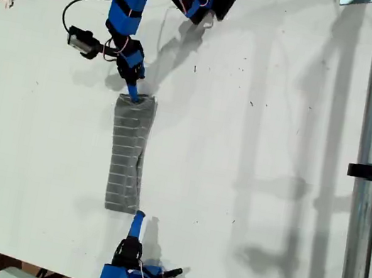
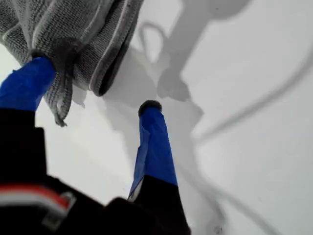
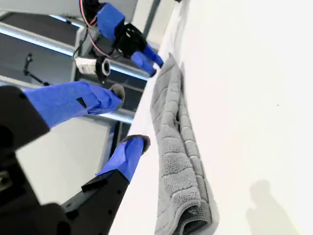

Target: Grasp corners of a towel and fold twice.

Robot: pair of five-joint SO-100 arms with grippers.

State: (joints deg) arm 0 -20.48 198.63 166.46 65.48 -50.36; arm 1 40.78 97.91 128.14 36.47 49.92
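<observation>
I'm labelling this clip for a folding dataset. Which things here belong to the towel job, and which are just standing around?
Part of the job:
- the towel, lying folded into a narrow strip
- my first gripper, at one end of it
- my second gripper, open beside the other end

Just there:
- the white table
- the metal pole at the exterior view's right

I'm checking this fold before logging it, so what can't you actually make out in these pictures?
- How many layers the towel has: the exterior view is too small, the first wrist view shows only one end, the second runs along its length without making the layers clear.
- Whether my first gripper still touches the towel: one fingertip overlaps it.
- Both arm bases: cut off by the exterior view's edges.
</observation>
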